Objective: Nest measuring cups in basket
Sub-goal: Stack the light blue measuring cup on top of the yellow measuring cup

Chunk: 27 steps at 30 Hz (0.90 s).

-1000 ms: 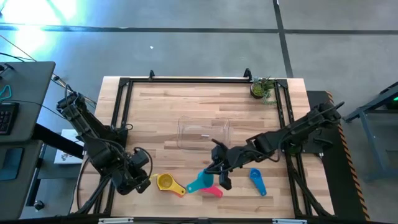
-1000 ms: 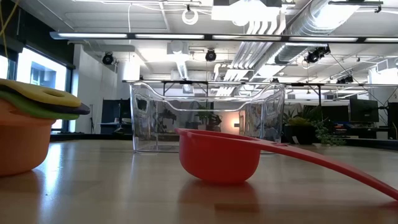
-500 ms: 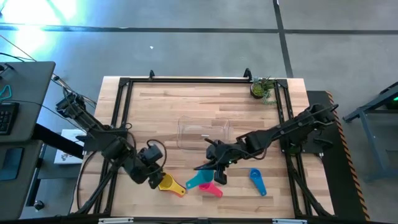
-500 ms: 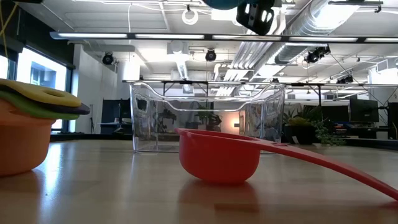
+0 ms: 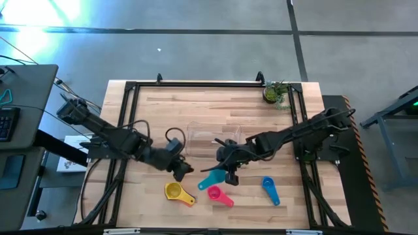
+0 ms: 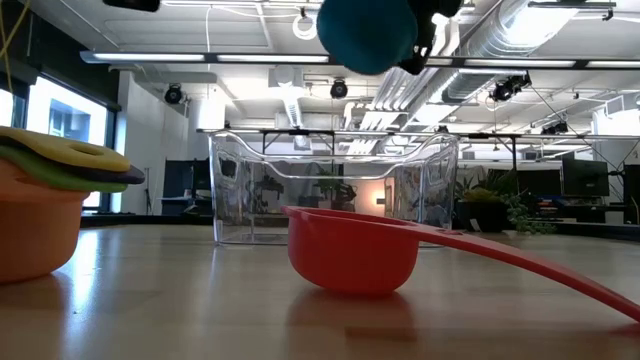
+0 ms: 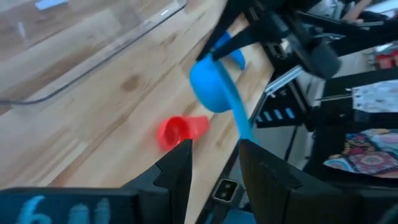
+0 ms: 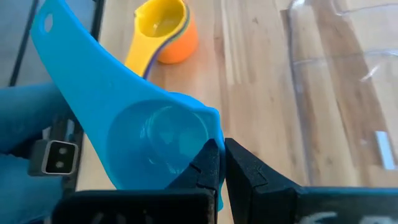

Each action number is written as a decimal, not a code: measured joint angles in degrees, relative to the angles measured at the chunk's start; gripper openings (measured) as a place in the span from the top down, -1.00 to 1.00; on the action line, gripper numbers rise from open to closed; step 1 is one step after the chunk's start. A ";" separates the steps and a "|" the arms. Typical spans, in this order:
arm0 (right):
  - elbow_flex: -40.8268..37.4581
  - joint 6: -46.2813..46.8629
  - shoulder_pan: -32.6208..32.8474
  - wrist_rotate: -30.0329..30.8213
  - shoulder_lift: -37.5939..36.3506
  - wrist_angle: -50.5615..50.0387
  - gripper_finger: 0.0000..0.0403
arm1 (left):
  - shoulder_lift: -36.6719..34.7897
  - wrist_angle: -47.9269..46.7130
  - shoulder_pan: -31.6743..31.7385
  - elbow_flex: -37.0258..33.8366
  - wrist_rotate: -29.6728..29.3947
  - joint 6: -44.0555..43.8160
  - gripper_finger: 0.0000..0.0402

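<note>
Two dark jointed arms (image 5: 111,137), black cables

Teal cup (image 6: 366,35) aloft, coral cup (image 6: 352,250) before clear basket (image 6: 335,190), stacked cups (image 6: 45,205) beside

Your right gripper (image 5: 228,168) is raised above mid-table, arm stretched in from the right, fingers (image 8: 211,163) pinched tight on the teal measuring cup (image 5: 210,179). Your left gripper (image 5: 182,169) reaches in from the left, just beside it, fingers (image 7: 180,163) parted and holding nothing.
</note>
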 joint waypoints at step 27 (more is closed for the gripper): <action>5.31 -2.86 -3.63 0.85 1.84 -3.36 0.99 | 0.00 2.64 7.72 0.00 10.42 7.34 0.39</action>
